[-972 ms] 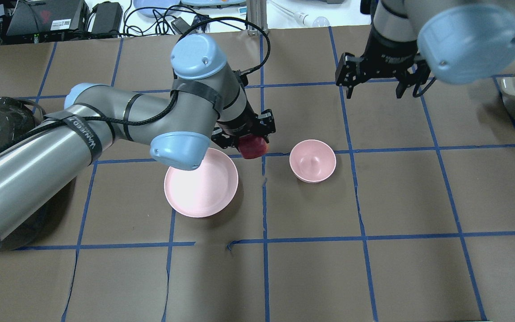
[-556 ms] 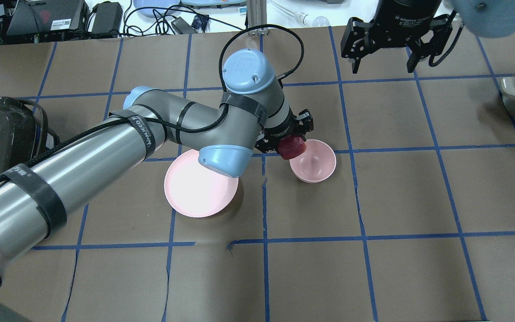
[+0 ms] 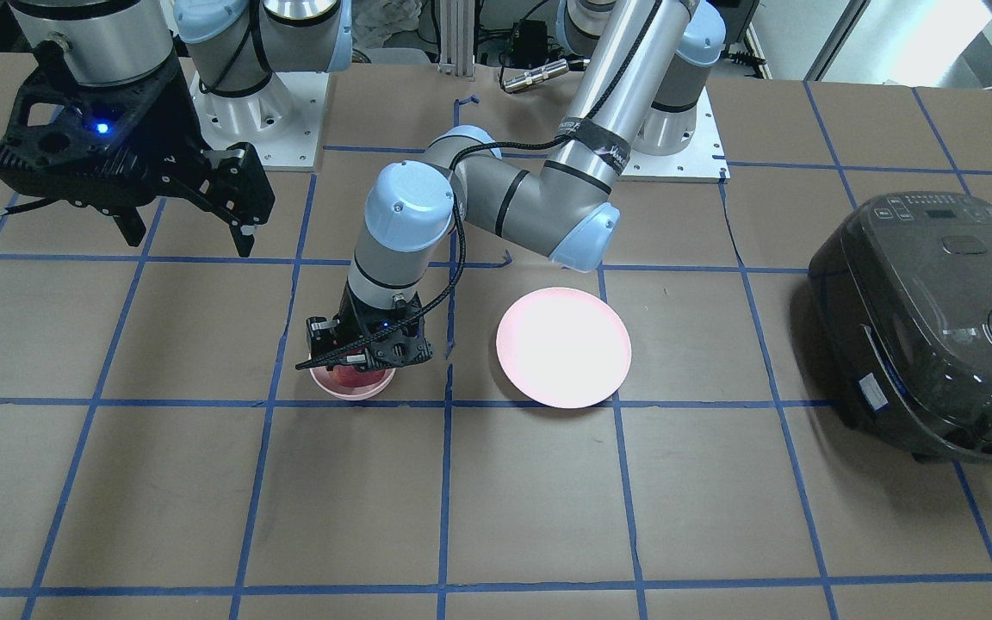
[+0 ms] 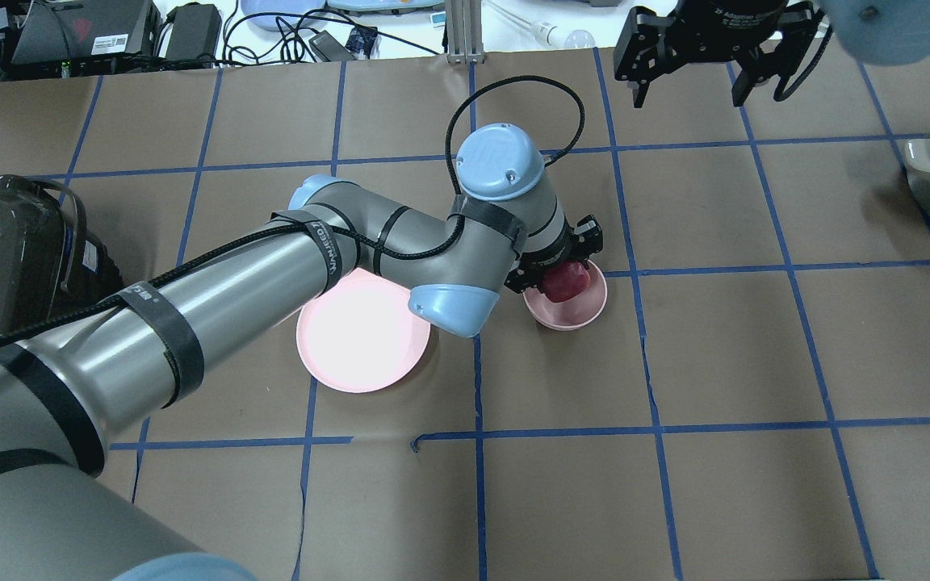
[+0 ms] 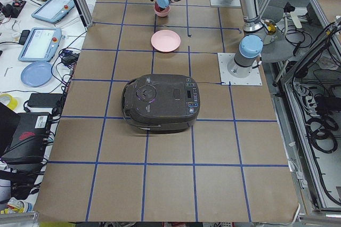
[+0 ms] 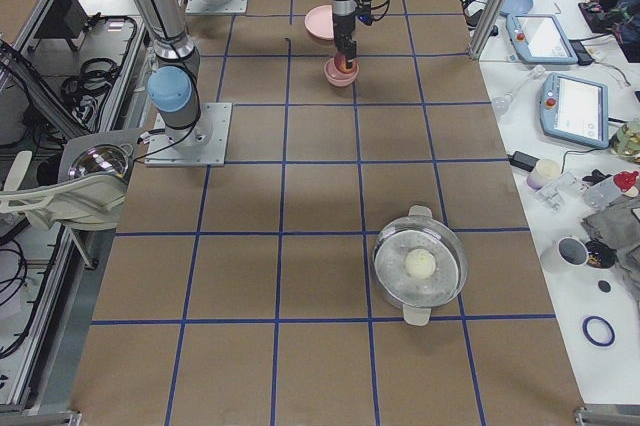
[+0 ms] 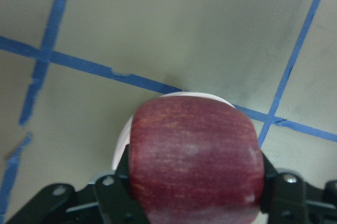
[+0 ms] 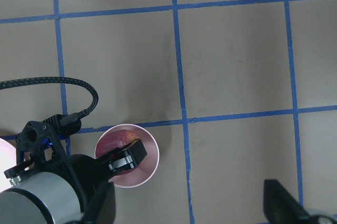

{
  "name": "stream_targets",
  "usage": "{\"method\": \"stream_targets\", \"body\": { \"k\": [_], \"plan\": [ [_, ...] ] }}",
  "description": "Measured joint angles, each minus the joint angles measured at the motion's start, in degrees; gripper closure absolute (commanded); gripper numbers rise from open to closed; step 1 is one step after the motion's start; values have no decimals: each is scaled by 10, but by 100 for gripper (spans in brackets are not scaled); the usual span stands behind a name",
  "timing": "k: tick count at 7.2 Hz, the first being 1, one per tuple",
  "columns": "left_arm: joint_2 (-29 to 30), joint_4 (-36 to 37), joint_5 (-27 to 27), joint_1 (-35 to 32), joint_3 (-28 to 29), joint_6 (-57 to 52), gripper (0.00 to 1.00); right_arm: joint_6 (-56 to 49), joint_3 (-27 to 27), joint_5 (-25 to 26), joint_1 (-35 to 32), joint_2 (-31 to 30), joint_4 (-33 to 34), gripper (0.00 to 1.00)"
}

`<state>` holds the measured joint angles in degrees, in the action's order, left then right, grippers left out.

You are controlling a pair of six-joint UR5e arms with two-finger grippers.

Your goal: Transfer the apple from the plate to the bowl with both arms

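Observation:
The dark red apple (image 4: 568,282) is held between the fingers of my left gripper (image 4: 563,276), which is shut on it. It hangs over the mouth of the small pink bowl (image 4: 586,311), low at the rim. The left wrist view shows the apple (image 7: 196,155) clamped on both sides, with the bowl's rim (image 7: 122,140) behind it. The wide pink plate (image 4: 360,343) lies bare to the left. My right gripper (image 4: 703,77) is open and empty, high over the table's far right side. In the front-facing view it (image 3: 188,241) hangs apart from the bowl (image 3: 350,392).
A black rice cooker (image 3: 935,319) stands at my left end of the table. A steel pot (image 6: 420,266) holding a pale ball stands at my right end. Cables and devices lie beyond the table's far edge (image 4: 190,32).
My left arm has carried the apple rightwards from beside the plate to over the bowl and lowered it. My right gripper has risen a little.

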<state>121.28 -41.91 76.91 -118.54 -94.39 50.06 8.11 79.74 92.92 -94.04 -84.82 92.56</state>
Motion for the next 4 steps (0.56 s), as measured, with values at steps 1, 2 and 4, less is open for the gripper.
{"method": "stream_targets", "body": {
  "k": [1, 2, 4],
  "plan": [
    [2, 0, 0, -1, 0, -2, 8, 0, 1, 0, 0, 0, 1, 0],
    [3, 0, 1, -2, 0, -4, 7, 0, 2, -1, 0, 0, 1, 0],
    [3, 0, 2, -2, 0, -6, 4, 1, 3, -1, -1, 0, 1, 0]
  ]
}}
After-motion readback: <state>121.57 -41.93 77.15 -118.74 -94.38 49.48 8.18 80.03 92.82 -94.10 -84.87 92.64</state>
